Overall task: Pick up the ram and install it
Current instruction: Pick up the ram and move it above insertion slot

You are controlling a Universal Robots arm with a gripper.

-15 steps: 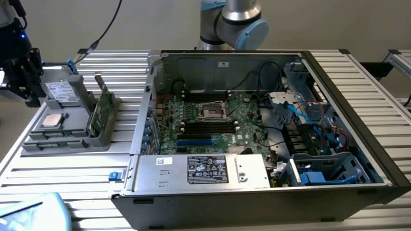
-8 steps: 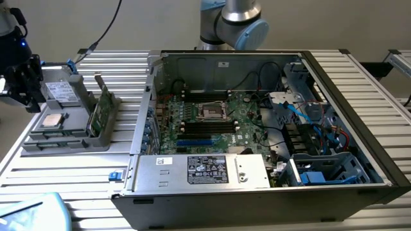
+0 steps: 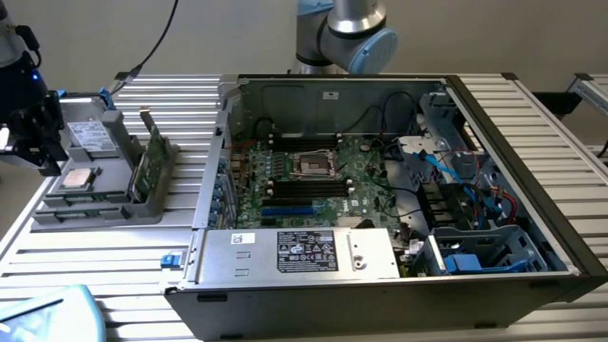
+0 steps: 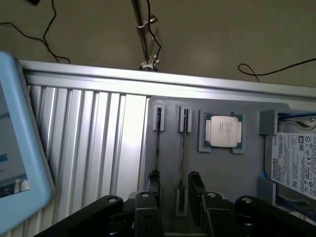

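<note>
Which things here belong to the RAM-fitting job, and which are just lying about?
In the job: ram, open tool, black motherboard slots.
Lying about: silver processor, labelled drive, power supply.

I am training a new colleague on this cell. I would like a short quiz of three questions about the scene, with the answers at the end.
1. True or false: the claw is holding a ram stick.
2. In the exterior view, where do the green ram sticks stand?
A. In the gray tray, on the exterior view's left of the computer case.
B. In a slot inside the case.
C. On the floor.
3. Fill in: the square silver part lying in the tray beside the white-labelled drive is the ____.

Key: 1 false, the claw is open and holds nothing. 2 A. 3 processor chip.
</note>
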